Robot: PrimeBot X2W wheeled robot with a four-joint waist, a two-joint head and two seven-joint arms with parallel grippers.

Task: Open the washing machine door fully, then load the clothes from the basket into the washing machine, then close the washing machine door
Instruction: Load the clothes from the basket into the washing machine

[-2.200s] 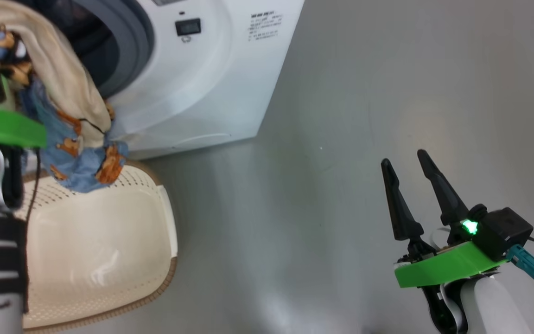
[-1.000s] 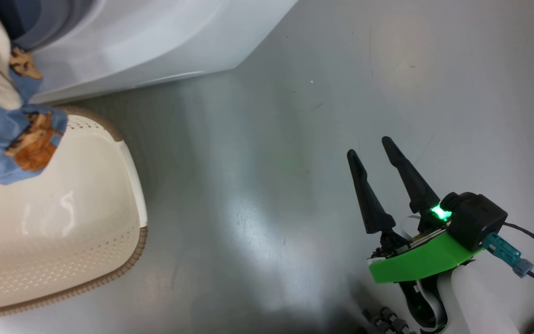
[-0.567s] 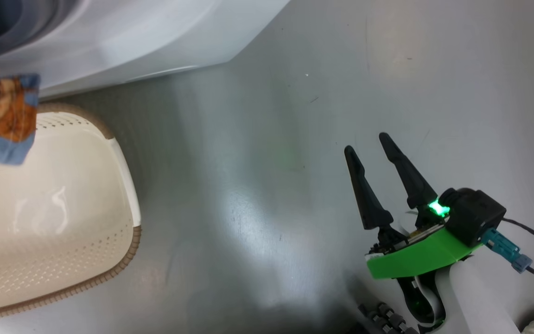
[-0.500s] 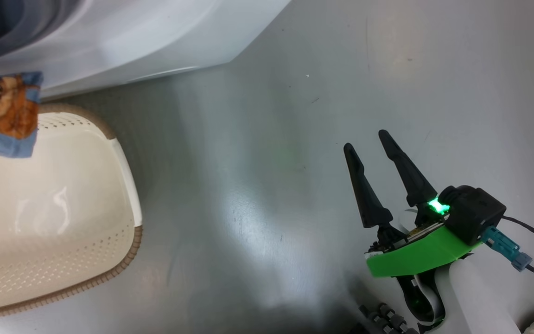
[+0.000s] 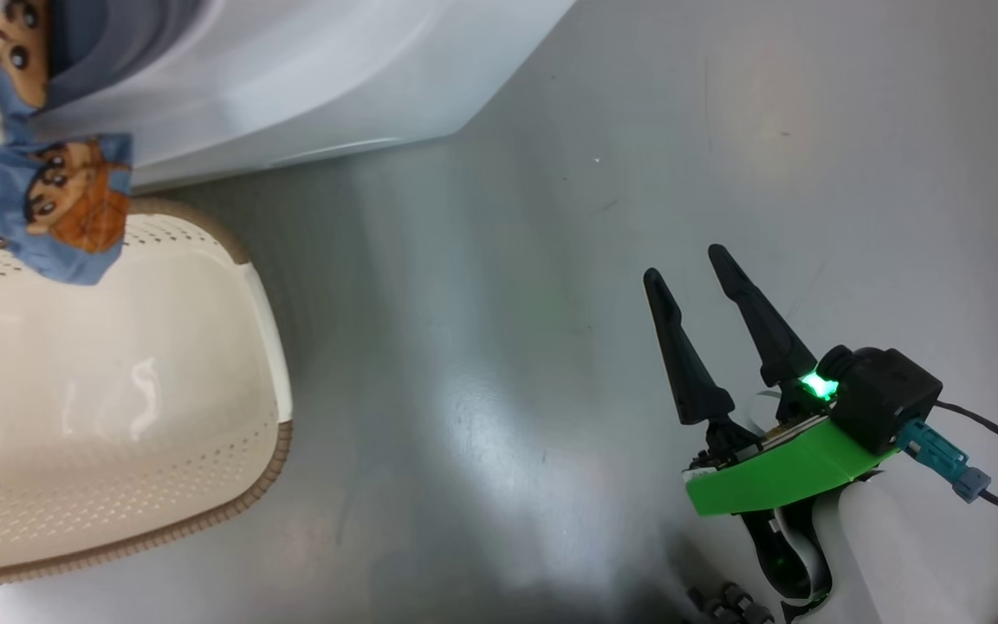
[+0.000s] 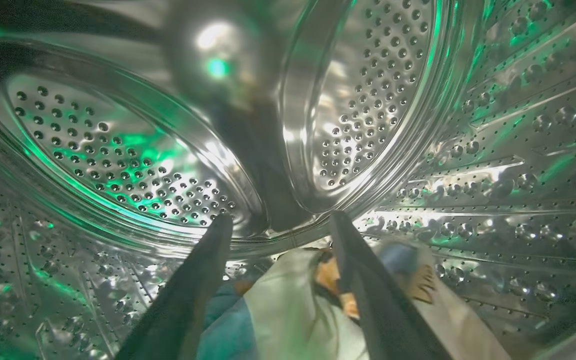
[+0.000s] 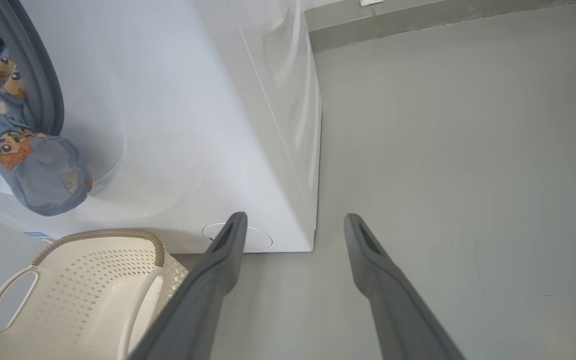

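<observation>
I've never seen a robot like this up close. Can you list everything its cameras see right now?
washing machine: one, white, standing on the floor.
drum: one, perforated steel, around the left gripper.
gasket: one, grey, ringing the machine's opening.
clothes: number of pieces unclear, light blue with orange-brown cartoon prints plus cream; part lying in the drum, part hanging out of the opening above the basket.
basket: one, cream-white with brown rim, on the floor by the machine.
floor: grey.
left gripper: one, dark fingers apart, inside the drum over the clothes.
right gripper: one, dark fingers apart, over the floor.
</observation>
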